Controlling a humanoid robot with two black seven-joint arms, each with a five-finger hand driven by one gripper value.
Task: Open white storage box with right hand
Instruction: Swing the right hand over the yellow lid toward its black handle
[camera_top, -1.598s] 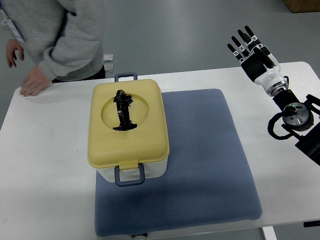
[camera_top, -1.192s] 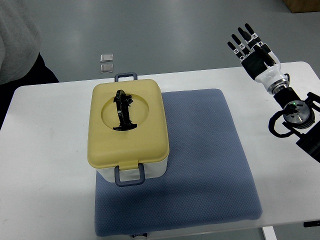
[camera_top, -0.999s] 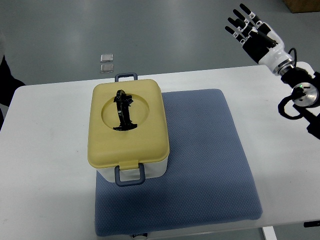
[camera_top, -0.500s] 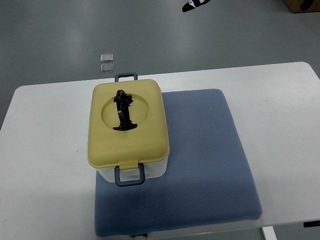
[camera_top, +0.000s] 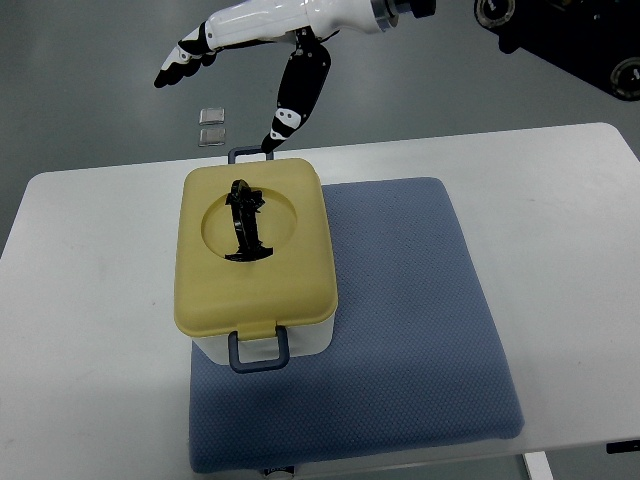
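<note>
White table (camera_top: 90, 330), blue mat (camera_top: 410, 330); my right hand (camera_top: 262, 45) hovers spread above the storage box (camera_top: 255, 255), approaching. Next I reach for its black lid handle.

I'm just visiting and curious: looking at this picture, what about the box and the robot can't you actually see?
- Storage box contents: hidden by its closed yellow lid, top view.
- Far latch: whether the right hand's thumb touches it cannot be told from above.
- Right arm: cut off by the top edge.
- Left arm: out of view.
- Two small squares on the floor: too small to identify.
</note>
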